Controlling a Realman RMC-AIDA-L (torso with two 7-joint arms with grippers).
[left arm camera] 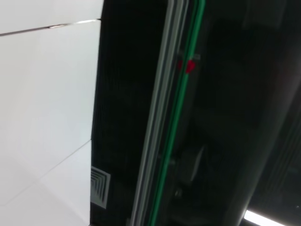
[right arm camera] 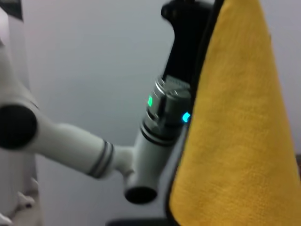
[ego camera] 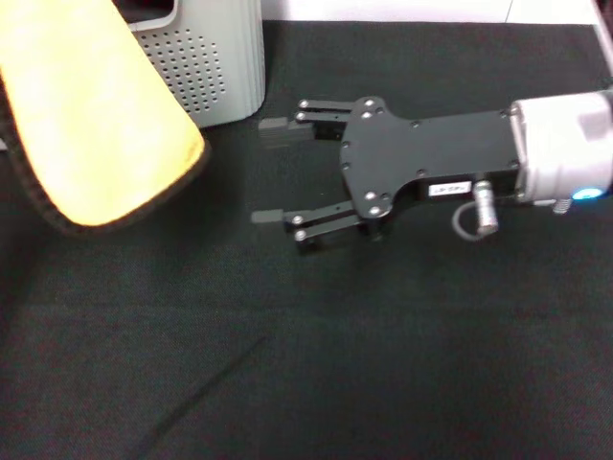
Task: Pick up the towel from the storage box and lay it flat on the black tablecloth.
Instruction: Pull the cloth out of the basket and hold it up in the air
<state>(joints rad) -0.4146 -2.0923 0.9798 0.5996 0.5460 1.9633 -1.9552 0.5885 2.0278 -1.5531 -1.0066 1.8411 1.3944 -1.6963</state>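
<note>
Jaws of right gripper (ego camera: pixel 273 171) spread, empty; left's unseen; towel (ego camera: pixel 91 115) hangs lengthwise downward.

— What finishes do you see?
— You have the towel (ego camera: pixel 96 125), soft and fuzzy, yellow-orange with black stitched edging. The black tablecloth (ego camera: pixel 383 364) is matt, finely textured fabric.
— And the hard parts?
— The storage box (ego camera: pixel 215 67) is smooth perforated grey plastic; the right gripper (ego camera: pixel 278 172) is matt black.
</note>
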